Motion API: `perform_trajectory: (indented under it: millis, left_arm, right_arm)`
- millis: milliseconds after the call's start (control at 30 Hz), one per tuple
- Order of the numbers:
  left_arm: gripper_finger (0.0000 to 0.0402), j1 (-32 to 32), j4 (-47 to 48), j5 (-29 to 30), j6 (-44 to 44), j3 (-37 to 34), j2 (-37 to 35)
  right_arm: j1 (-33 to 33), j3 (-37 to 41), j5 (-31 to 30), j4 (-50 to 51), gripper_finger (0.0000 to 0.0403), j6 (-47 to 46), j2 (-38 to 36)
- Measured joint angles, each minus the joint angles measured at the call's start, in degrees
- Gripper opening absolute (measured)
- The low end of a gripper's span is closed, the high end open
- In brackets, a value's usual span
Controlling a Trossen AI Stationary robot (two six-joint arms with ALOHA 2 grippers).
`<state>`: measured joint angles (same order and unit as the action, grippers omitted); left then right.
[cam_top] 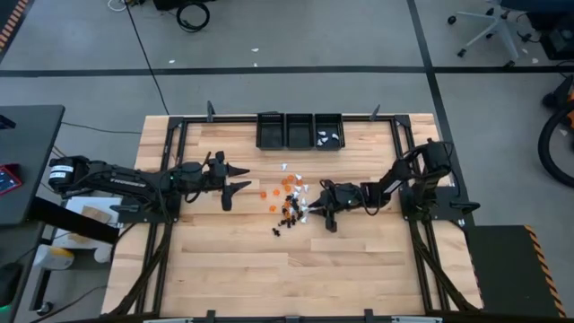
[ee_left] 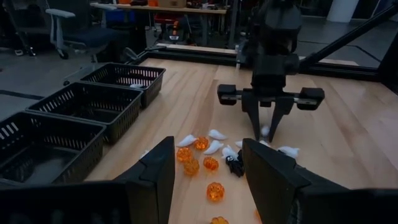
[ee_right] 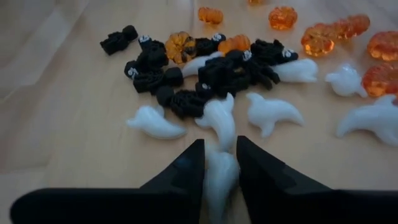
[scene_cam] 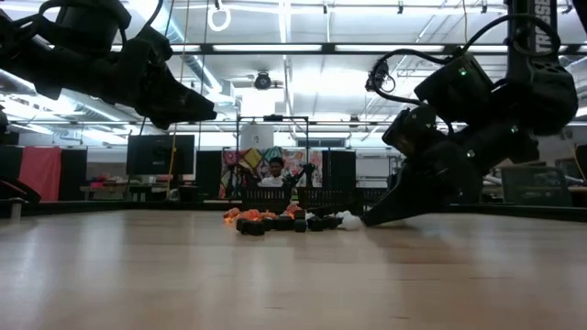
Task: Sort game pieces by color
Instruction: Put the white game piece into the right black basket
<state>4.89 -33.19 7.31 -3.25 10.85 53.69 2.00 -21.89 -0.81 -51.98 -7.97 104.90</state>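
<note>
Right claw (ee_right: 219, 163) closing around a white ghost-shaped plastic piece (ee_right: 219, 180) at the pile's edge.

The heap of tiny orange, black and white plastic game pieces (cam_top: 289, 199) is lying mid-tabletop (cam_top: 233, 269), in front of the three black rectangular mesh bins (cam_top: 300, 130); that ghost's lower part is hiding between the dark fingers. The left claw (cam_top: 235, 178) is hanging beside the pile, away from the pieces, fingers spread apart, holding nothing.
</note>
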Motion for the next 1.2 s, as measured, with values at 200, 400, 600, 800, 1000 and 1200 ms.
perform_trajectory:
  millis: [200,400,600,800,1000,1200]
  left_arm:
    - [0.0167,0.00,0.00,0.00,-0.22,0.00,0.00]
    - [0.0167,0.00,0.36,0.00,-0.44,0.00,0.00]
    - [0.0167,0.00,0.31,0.00,-0.44,0.00,-0.01]
    - [0.0167,0.00,0.37,0.00,-0.44,0.00,0.00]
    - [0.0167,0.02,0.41,0.00,-0.66,0.00,0.00]
    - [0.0167,0.00,0.38,0.00,-0.63,0.00,0.00]
  right_arm:
    - [-1.28,0.04,0.67,7.77,0.0093,-1.12,-4.87]
    - [-1.40,0.03,0.40,12.62,0.0085,-1.30,-7.69]
    - [-1.40,-0.02,-0.28,12.94,0.0074,-1.21,-7.59]
    - [-1.39,-0.05,-0.99,12.94,0.0064,-1.45,-7.59]
    - [-1.40,-0.07,-1.05,12.96,0.0062,-2.38,-7.69]
    - [-2.07,-0.64,-1.76,13.56,0.0061,-1.47,-9.93]
